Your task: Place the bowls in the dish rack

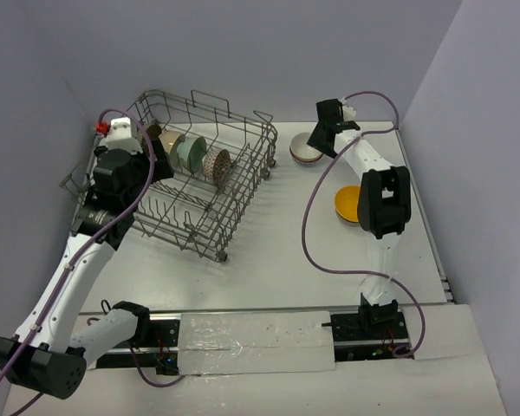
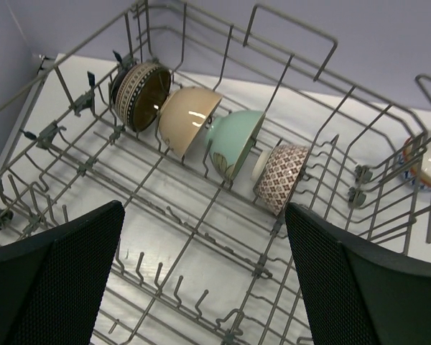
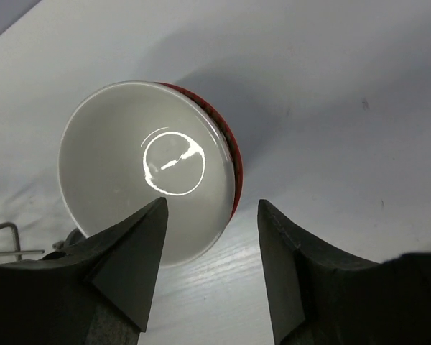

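Note:
The grey wire dish rack [image 1: 243, 186] stands at the back left. Several bowls stand on edge in a row inside it [image 1: 193, 153]. In the left wrist view they are a dark patterned bowl [image 2: 140, 95], a beige one [image 2: 189, 117], a pale green one [image 2: 235, 140] and a brown-white patterned one [image 2: 281, 176]. My left gripper [image 1: 162, 158] hangs open and empty over the rack floor [image 2: 205, 280]. My right gripper [image 1: 319, 139] is open just above a white bowl with a red outside [image 3: 147, 169], whose rim lies between the jaws. An orange-yellow bowl [image 1: 347, 204] sits partly behind the right arm.
The white-and-red bowl [image 1: 305, 150] sits right of the rack, and shows through the wires in the left wrist view [image 2: 425, 162]. The rack's raised handle loops [image 2: 294, 36] and upright tines are clear of the left gripper. Purple walls close in at the back and both sides.

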Motion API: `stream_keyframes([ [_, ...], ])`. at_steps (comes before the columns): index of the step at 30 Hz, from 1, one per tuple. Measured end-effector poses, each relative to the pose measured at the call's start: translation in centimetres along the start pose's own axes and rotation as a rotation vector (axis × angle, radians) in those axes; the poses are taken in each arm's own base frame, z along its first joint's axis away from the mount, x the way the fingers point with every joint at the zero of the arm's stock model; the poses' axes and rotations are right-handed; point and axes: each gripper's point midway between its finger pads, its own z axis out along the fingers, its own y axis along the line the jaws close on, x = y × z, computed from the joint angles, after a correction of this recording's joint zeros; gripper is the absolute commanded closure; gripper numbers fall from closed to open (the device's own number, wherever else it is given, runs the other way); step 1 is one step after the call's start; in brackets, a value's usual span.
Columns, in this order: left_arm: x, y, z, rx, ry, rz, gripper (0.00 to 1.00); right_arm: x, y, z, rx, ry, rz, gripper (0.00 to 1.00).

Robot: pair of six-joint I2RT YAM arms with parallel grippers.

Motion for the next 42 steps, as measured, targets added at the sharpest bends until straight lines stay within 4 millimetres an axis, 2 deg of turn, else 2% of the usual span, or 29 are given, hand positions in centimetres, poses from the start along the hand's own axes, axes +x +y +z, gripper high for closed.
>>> stream_keyframes([
  [4,-1.1,-0.1,-0.4,0.010,-0.040,-0.013,0.01,0.7,0.1,1.7,0.014,0.017,-0.007,0.51],
  [8,-1.3,-0.2,-0.4,0.015,-0.047,-0.016,0.01,1.4,-0.2,2.6,0.028,0.031,-0.014,0.59],
  [12,-1.3,-0.4,-0.4,0.023,-0.048,-0.017,0.01,1.4,-0.4,2.7,0.032,0.030,-0.018,0.71],
  [15,-1.3,-0.4,-0.3,0.025,-0.047,-0.017,0.01,1.3,-0.7,2.9,0.043,0.021,-0.021,0.87],
  [18,-1.1,-0.6,-0.2,0.030,-0.042,-0.016,0.01,1.2,-0.7,3.0,0.037,0.004,-0.015,0.98],
  [20,-0.9,-0.6,-0.1,0.035,-0.038,-0.015,0.01,1.3,-0.8,2.8,0.029,-0.004,-0.007,1.00],
  [24,-0.7,-0.8,-0.1,0.046,-0.034,-0.015,0.01,2.4,-1.9,1.6,0.024,0.003,-0.008,1.00],
  [31,-0.5,-2.1,0.0,0.112,-0.021,-0.039,0.01,5.9,-5.4,-2.7,0.022,0.061,-0.030,1.00],
  [35,0.7,-3.6,0.6,0.172,0.031,-0.065,0.01,7.3,-6.7,-4.8,0.014,0.085,-0.048,1.00],
  [40,1.4,-5.8,1.1,0.265,0.102,-0.115,0.01,6.8,-6.5,-6.7,-0.023,0.060,-0.055,1.00],
  [42,0.9,-6.8,1.0,0.304,0.111,-0.134,0.01,6.3,-6.4,-7.8,-0.045,0.037,-0.053,1.00],
])
